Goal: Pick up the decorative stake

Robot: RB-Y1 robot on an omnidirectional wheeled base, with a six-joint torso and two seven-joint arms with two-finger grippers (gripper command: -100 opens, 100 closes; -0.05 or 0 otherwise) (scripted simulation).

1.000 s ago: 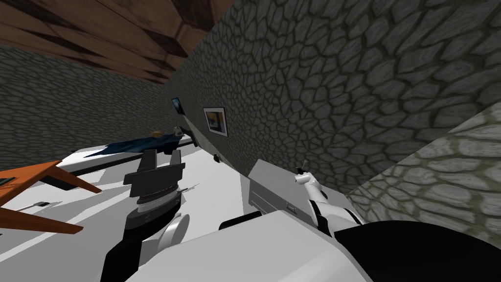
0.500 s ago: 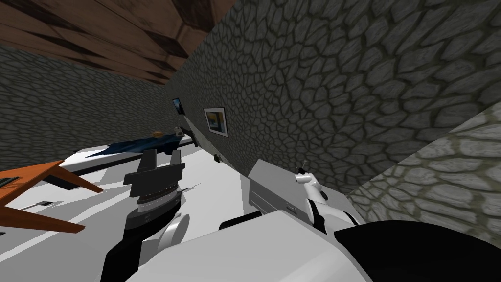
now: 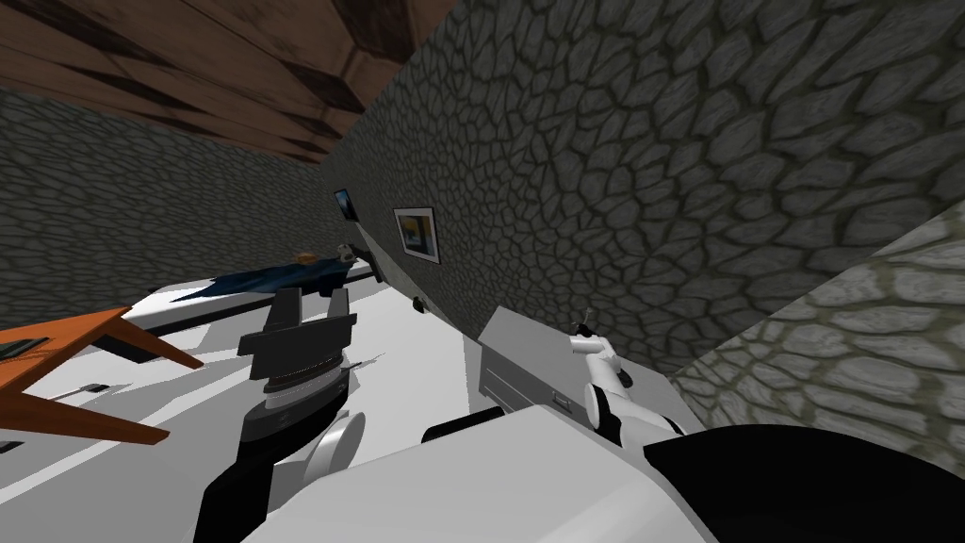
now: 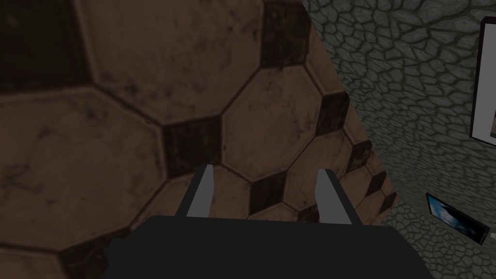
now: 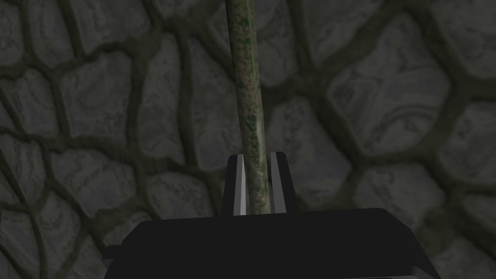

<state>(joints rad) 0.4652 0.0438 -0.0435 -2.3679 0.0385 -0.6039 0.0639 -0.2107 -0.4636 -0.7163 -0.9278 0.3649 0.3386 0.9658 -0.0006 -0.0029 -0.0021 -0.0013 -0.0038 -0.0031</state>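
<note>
Right wrist view showed the right gripper point(image 5: 255, 186) clamped on the thin, mottled green-brown decorative stake point(image 5: 247, 87) rising between its fingers. The grasp looked done, with lifting clear apparently left. The left gripper point(image 4: 269, 196) idled, fingers apart.

Right wrist view: stake point(image 5: 248, 97) cut off at top edge, lower end hidden behind right gripper point(image 5: 253, 186). On far blue cloth point(image 3: 273, 276), small items point(image 3: 302, 255) too tiny to identify.

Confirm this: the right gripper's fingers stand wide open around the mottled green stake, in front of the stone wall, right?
Not wide open. The right wrist view shows the right gripper shut on the mottled green stake, fingers pressing its sides. The stone wall is behind it, as you said.
</note>
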